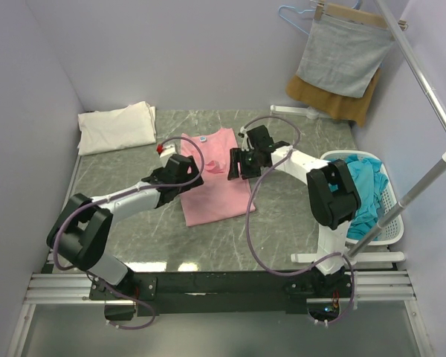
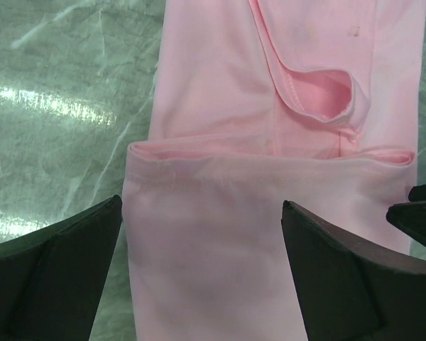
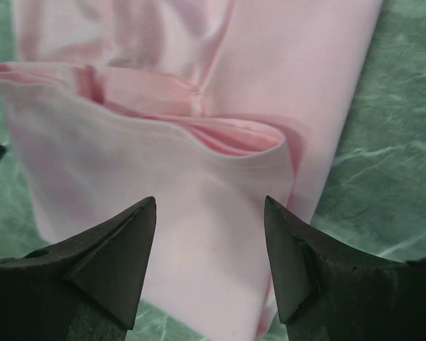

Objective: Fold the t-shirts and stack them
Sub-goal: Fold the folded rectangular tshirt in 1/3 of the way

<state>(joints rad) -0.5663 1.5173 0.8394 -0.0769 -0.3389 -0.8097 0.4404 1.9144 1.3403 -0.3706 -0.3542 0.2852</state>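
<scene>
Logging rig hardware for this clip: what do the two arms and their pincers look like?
Both the left arm and right arm have white links with bulky black joints. A lilac cable loops along each. The left pincer and right pincer have dark, wedge-shaped fingers.

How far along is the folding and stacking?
Done: the white shirt looks folded at the far left corner. In hand: the pink shirt, partly folded, left gripper and right gripper open over it. Left: teal shirts in the basket, then stacking.
</scene>
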